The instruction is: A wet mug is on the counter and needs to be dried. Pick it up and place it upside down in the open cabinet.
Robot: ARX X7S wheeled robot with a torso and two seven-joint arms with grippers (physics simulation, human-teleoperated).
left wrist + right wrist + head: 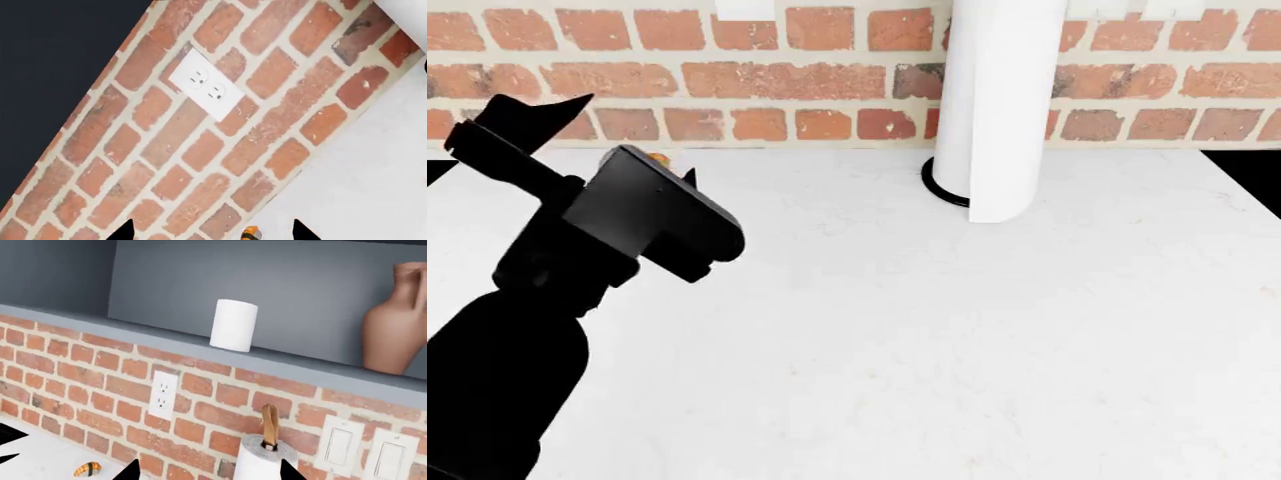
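Note:
The mug (233, 325) is a small white cylinder standing on the shelf of the open grey cabinet (200, 347), above the brick wall. Its handle does not show and its top end looks closed. It is free of both grippers and shows only in the right wrist view. My right gripper (208, 471) is open and empty, below the shelf and facing the wall. It is out of the head view. My left gripper (631, 138) is open and empty, low over the white counter (961, 330) near the wall; in its own view (212, 231) it faces an outlet.
A tall white paper-towel roll (994, 110) stands at the back of the counter and also shows in the right wrist view (263, 462). A small orange-and-black object (657, 158) lies by the wall near my left gripper. A terracotta vase (393, 325) stands on the shelf beside the mug.

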